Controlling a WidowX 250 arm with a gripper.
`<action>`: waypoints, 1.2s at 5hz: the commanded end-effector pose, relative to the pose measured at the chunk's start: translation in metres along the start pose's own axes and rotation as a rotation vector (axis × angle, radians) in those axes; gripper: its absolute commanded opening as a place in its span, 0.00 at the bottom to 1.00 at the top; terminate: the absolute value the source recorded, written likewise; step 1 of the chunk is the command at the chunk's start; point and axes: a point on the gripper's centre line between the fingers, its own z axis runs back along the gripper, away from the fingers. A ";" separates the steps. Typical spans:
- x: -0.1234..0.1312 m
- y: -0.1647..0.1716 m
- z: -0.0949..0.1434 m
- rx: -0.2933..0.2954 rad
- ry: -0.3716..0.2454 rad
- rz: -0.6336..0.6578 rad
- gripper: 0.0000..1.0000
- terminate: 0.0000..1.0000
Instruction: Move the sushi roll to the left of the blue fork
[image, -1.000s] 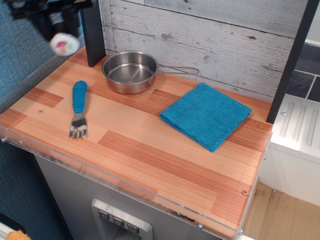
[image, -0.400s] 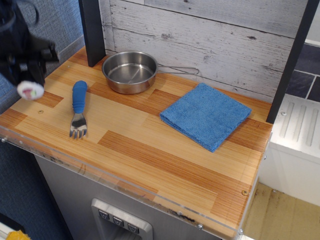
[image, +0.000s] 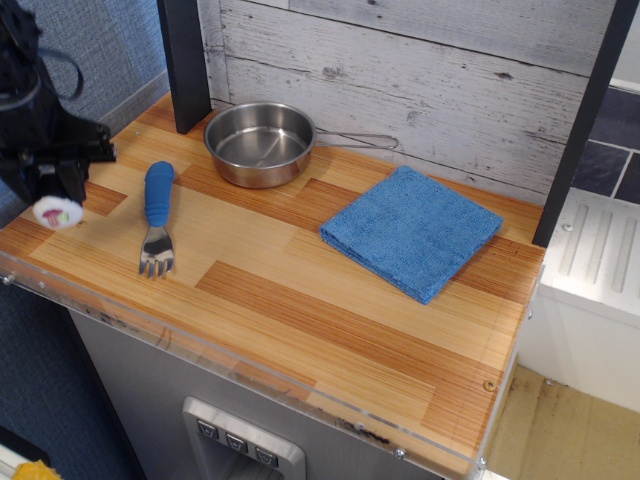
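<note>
A: Starting at the far left, where is the sushi roll (image: 57, 212)?

B: It sits at the left edge of the surface (image: 300, 300), under the dark gripper (image: 55, 195). Its white end with the pink and green centre faces the camera. The fingers look clamped on its black wrap, though the dark arm blurs into the roll there, so I judge that from how the roll hangs beneath them.

A: Is it down on the wood?

B: I cannot tell. It is very low, touching or just above the boards.

A: And moving right?

B: Next comes the blue fork (image: 156, 217), handle toward the far side, tines toward the near edge. The roll is clearly to its left, near it but not touching.

A: So the task is nearly finished?

B: I'd say so. The roll is already on the correct side of the fork. What seems left is to set it down if it isn't resting yet, release it, and lift clear.

A: Further right?

B: The steel pan (image: 260, 143) stands at the far side against the wall, and the blue cloth (image: 411, 232) lies right of centre. Neither is involved in the task.
</note>
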 end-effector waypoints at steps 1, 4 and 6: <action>0.010 -0.005 -0.004 0.038 -0.031 -0.015 0.00 0.00; 0.010 -0.011 -0.004 0.044 0.010 0.026 1.00 0.00; 0.021 -0.014 0.018 0.033 -0.022 0.060 1.00 0.00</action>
